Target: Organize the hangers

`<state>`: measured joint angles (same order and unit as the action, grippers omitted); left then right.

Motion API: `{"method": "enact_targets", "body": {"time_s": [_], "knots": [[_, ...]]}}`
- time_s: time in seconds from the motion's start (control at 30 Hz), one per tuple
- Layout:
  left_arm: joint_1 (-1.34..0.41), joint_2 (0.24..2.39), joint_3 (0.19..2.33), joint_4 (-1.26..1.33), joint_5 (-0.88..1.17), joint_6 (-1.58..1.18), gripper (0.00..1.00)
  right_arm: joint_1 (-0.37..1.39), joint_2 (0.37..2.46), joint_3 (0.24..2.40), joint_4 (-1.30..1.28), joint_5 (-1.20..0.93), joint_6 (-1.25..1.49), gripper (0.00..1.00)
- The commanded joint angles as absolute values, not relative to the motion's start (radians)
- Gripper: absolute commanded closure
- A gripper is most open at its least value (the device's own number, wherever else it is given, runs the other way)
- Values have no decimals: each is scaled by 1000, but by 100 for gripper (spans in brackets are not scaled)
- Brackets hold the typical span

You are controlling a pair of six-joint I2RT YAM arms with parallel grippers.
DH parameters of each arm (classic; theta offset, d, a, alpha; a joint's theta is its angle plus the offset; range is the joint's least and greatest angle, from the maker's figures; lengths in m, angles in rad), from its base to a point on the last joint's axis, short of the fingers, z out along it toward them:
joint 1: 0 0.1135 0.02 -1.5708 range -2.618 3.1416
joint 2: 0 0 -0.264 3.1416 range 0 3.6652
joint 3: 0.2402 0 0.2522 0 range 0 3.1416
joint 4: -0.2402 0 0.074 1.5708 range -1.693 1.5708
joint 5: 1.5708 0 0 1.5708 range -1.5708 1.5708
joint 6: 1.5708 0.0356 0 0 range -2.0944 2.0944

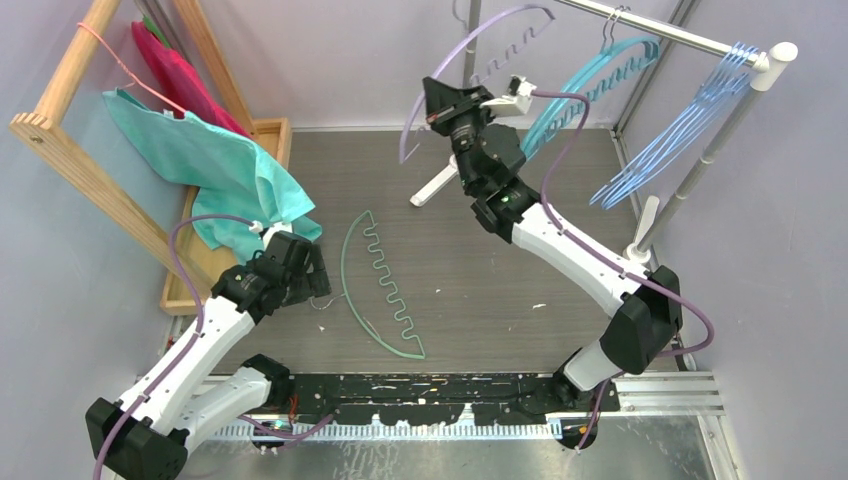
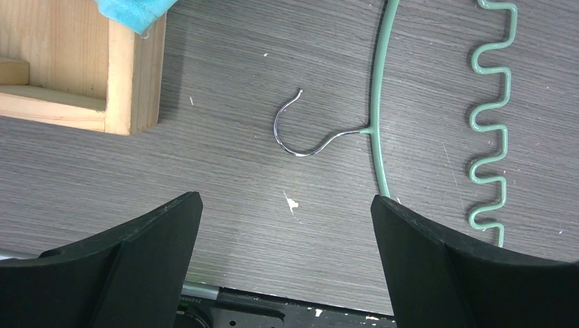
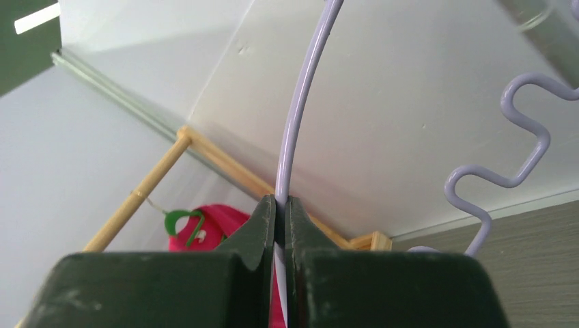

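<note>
Clamping my right gripper (image 3: 280, 203) on the lilac hanger (image 3: 282, 179) by its arched bar, holding it up off the tabletop (image 1: 500, 290), near the silver rail (image 1: 660, 28). Teal hanger (image 1: 600, 62) and light-blue wire hangers (image 1: 690, 115) hang on that rail. My left gripper (image 2: 285, 199) hovers wide apart over the green hanger (image 2: 371, 128), which lies flat on the tabletop.

The right gripper (image 1: 430, 103) is held high and pinches the arch of the lilac hanger (image 1: 478, 32), whose zigzag bar sits just beyond it. To its right a teal hanger (image 1: 590, 85) hangs on the rail (image 1: 690, 38), with blue wire hangers (image 1: 680, 130) farther right. The left gripper (image 1: 310, 280) sits low over the table (image 1: 480, 290). The green hanger (image 1: 385, 290) lies flat just to its right, and a teal cloth (image 1: 200, 160) lies just beyond it.
</note>
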<state>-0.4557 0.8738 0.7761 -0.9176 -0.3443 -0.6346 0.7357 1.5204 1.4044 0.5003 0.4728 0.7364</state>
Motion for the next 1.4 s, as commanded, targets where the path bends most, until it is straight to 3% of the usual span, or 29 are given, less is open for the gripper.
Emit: {"method": "enact_targets", "body": {"time_s": [0.0,0.53,1.0,1.13,1.3,1.37], "knots": [[-450,873,808,-911,-359,-620,2,653,1496,1466,584,446,839,99],[-451,878,808,-909,-359,-620,2,412,1540,1536,505,361,978,99],[-450,887,812,-913,-359,-624,2,344,1433,1349,477,353,1065,99],[-449,886,813,-913,-360,-627,2,344,1391,1310,472,328,1051,86],[-451,891,816,-918,-359,-629,2,345,1292,1255,454,326,982,59],[-451,891,817,-922,-361,-630,2,345,1247,1238,431,319,951,43]]}}
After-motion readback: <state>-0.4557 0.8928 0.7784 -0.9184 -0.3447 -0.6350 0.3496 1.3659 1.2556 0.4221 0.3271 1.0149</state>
